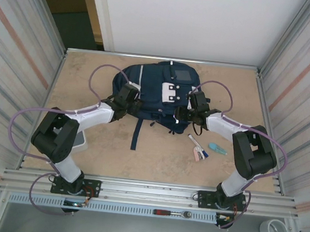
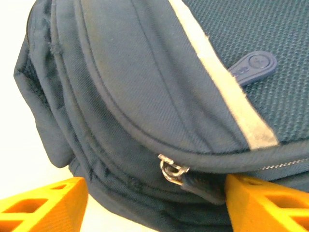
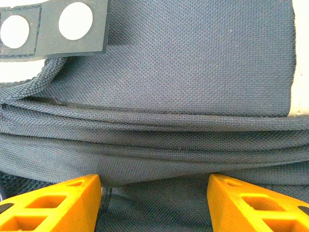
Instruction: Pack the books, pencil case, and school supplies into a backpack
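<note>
Item: backpack (image 1: 152,93), flat at far centre of table (image 1: 92,75), zip partly open.
Top: school supplies (image 1: 201,149) loose at near right, unpacked. Left wrist: left gripper (image 2: 154,208) part-open astride the zipper pull (image 2: 171,170), probably to unzip; holding nothing. Right wrist: right gripper (image 3: 154,203) part-open over bunched fabric, apparently steadying the backpack; nothing clamped.

The tan board table (image 1: 92,75) carries the navy backpack (image 1: 152,90), lying flat with the left pincer (image 1: 135,105) and the right pincer (image 1: 182,114) at its near half. Just nearside and right of the right pincer lie a white pen (image 1: 192,139), a pink-and-white stick (image 1: 198,153) and a light-blue piece (image 1: 217,149), close together.
</note>
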